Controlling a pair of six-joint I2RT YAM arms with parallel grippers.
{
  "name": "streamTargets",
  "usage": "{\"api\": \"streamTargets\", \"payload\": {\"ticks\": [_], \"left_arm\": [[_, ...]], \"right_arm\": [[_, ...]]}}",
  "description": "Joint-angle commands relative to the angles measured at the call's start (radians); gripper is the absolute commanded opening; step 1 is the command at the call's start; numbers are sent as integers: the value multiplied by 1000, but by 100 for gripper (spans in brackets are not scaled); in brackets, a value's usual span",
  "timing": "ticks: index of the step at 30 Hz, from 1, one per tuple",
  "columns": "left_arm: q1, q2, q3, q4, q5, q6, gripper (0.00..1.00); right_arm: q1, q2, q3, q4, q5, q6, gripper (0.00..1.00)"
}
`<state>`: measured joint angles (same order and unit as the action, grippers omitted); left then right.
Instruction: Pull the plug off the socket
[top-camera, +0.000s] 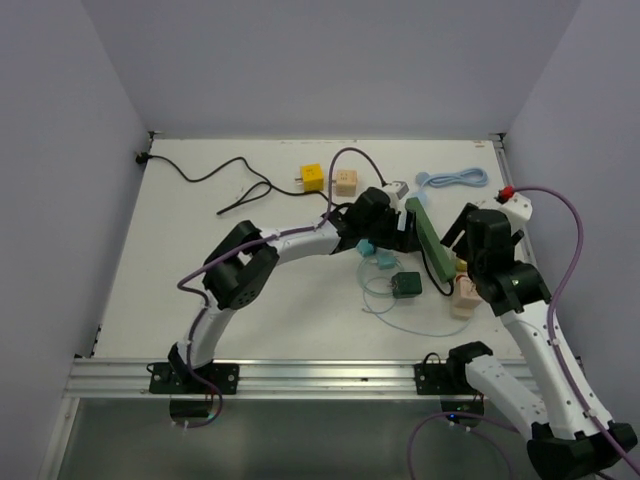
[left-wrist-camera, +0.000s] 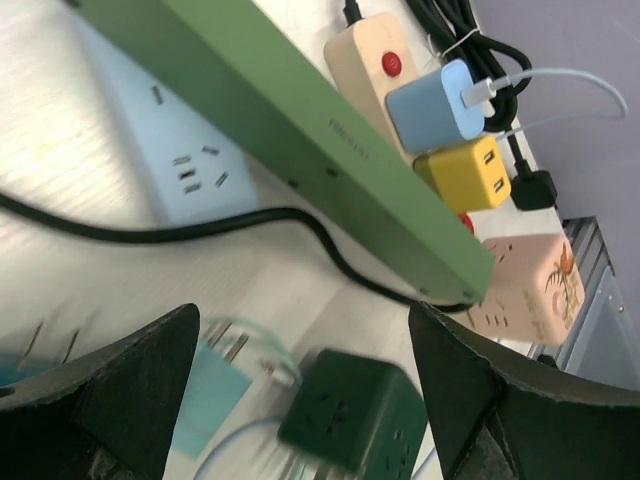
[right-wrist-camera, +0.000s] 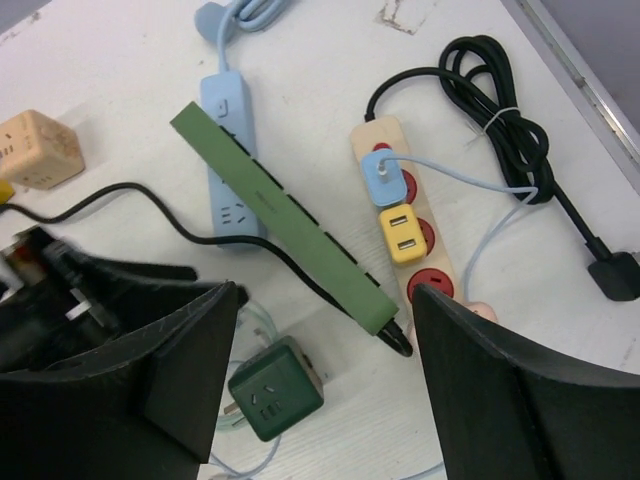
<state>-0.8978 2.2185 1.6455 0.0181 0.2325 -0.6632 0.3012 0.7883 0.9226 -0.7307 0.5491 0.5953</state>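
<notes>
Table (top-camera: 200, 300) carries it all. The socket (right-wrist-camera: 280, 215), the long green strip, lies tipped on edge just ahead of your left gripper (left-wrist-camera: 302, 330) and under your right gripper (right-wrist-camera: 328, 300). Both grippers have their fingers spread and grasp nothing. The socket crosses over the light blue strip (right-wrist-camera: 228, 150). Its side print is too small to read. The dark green cube plug (right-wrist-camera: 275, 400) sits near the socket's end, apart from it. Both wrist views show the coiled black cable (right-wrist-camera: 500, 110).
</notes>
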Motion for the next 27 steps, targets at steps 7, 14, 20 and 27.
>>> {"api": "streamTargets", "payload": {"ticks": [7, 14, 20, 27], "left_arm": [[65, -430, -259, -12, -87, 138, 89], [111, -738, -369, -179, -78, 197, 91], [201, -974, -480, -263, -116, 289, 94], [218, -1117, -654, -274, -228, 431, 100]], "right_arm": [[-297, 153, -10, 93, -259, -120, 63], [-363, 325, -34, 157, -310, -146, 62], [-373, 459, -34, 192, -232, -172, 59], [-378, 534, -41, 209, -258, -196, 59]]}}
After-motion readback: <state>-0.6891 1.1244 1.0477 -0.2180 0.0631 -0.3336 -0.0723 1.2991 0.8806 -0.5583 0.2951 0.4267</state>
